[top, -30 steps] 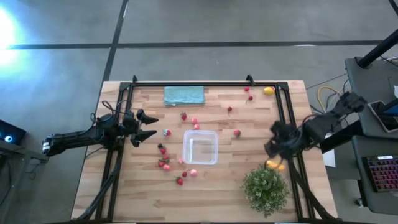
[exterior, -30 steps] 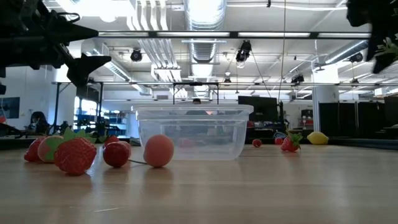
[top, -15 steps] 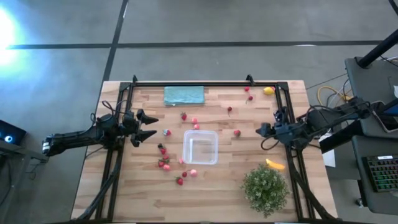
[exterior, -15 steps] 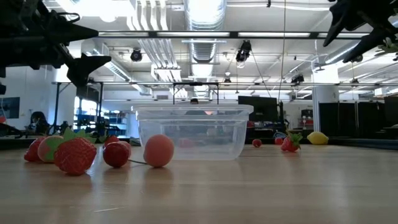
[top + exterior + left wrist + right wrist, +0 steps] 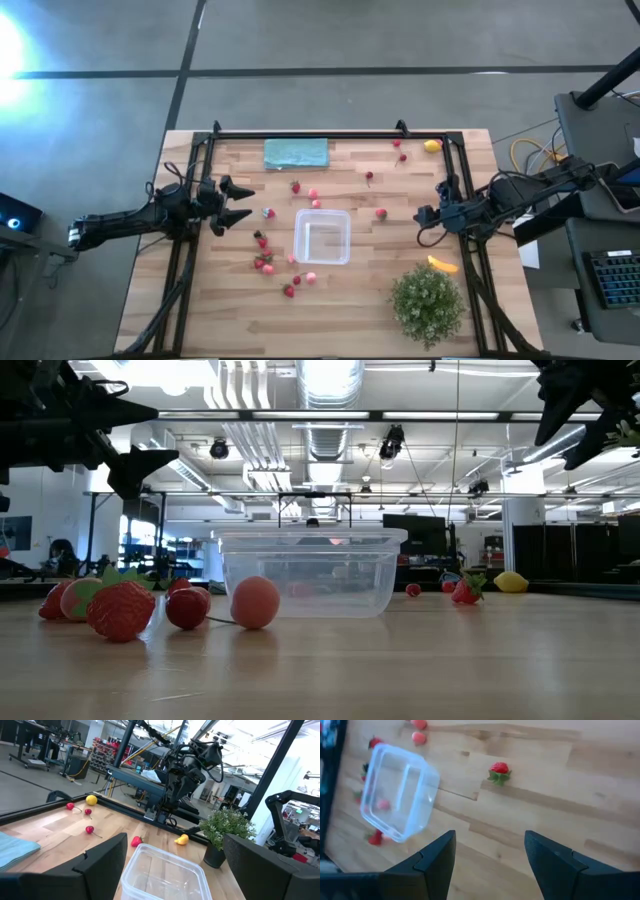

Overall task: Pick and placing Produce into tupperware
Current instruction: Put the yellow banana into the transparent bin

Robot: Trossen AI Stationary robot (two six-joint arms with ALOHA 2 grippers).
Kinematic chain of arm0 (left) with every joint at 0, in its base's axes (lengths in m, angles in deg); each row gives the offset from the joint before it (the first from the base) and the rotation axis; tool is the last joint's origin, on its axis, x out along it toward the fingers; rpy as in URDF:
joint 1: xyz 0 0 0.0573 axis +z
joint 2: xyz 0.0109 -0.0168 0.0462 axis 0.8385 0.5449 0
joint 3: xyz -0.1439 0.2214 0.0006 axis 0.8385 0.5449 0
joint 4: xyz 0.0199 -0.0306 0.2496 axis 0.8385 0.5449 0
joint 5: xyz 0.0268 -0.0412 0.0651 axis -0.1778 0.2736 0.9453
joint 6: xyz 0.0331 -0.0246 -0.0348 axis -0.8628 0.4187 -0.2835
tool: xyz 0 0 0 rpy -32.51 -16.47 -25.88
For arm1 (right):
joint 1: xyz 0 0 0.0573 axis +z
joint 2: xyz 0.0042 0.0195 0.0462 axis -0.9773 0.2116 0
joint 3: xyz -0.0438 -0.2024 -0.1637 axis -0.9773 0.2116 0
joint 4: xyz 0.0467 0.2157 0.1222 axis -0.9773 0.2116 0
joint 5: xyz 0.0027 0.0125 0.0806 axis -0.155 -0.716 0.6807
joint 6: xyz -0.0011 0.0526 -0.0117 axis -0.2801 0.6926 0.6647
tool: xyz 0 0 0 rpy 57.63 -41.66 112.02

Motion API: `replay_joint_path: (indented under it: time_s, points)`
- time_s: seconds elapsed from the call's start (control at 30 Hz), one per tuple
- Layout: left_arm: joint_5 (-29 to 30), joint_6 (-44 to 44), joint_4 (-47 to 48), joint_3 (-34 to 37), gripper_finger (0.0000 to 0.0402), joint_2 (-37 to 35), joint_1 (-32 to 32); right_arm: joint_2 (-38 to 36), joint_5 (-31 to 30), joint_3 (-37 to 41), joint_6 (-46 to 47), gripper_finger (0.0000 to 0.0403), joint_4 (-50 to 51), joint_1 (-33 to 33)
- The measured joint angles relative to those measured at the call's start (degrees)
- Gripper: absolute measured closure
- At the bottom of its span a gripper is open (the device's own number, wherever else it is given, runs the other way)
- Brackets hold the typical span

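Right gripper (image 5: 422, 216) empty, fingers apart, above table's right side, facing strawberry (image 5: 381, 213) just right of empty tupperware (image 5: 322, 237). Approach step. Next: descend, straddle berry, close. Left gripper (image 5: 243, 201) parked, spread wide.

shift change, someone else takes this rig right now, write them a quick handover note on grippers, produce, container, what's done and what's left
Left gripper: open, empty, above the table left of the clear container.
Right gripper: open, empty, above the table's right side, pointed at the strawberry lying right of the container.
Container: mid-table, nothing inside.
Produce, all loose on the wood: a cluster of strawberries left of and below the container, a few more above it, a lemon at the far right corner, an orange piece beside the potted plant.
Done: nothing placed yet.
Left: every piece goes into the container.
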Motion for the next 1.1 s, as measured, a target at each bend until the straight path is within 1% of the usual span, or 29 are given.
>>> replay_joint_path:
  time_s: [0.1,0.17,0.27,0.37,0.53,0.63,0.7,0.77,0.93,1.03,1.1]
  points:
    - [0.0,0.0,0.0,0.0,0.0088,0.0,0.0,0.0,0.7,0.0,-5.9,0.0174,-0.1,0.0]
    - [0.0,0.0,0.0,0.0,0.0088,0.0,0.0,0.0,0.8,0.0,-7.3,0.0174,-0.3,0.0]
    - [0.0,0.0,0.0,0.0,0.0088,0.0,0.0,0.4,1.0,0.0,-2.2,0.0174,-0.3,0.0]
    - [0.0,0.0,0.0,0.0,0.0088,0.0,0.0,1.0,4.0,0.0,-0.9,0.0174,-0.5,0.0]
    - [0.0,0.0,0.0,0.0,0.0088,0.0,0.0,3.7,13.8,0.1,-2.7,0.0174,-1.0,0.0]
    - [0.0,0.0,0.0,0.0,0.0088,0.0,0.0,6.5,23.7,0.1,-0.9,0.0174,0.0,0.0]
    - [0.0,0.0,0.0,0.0,0.0088,0.0,0.0,8.9,30.5,0.0,-4.4,0.0174,-0.1,0.5]
    - [0.0,0.0,0.0,0.0,0.0088,0.0,0.0,11.3,34.0,-0.4,-8.4,0.0174,0.5,0.9]
    - [0.0,0.0,0.0,0.0,0.0088,0.0,0.0,16.3,34.0,-1.9,-20.8,0.0174,3.4,0.9]
    - [0.0,0.0,0.0,0.0,0.0088,0.0,0.0,19.0,32.4,-2.5,-27.9,0.0174,9.2,0.9]
    - [0.0,0.0,0.0,0.0,0.0088,0.0,0.0,21.0,32.6,-2.4,-31.3,0.0174,16.3,0.9]
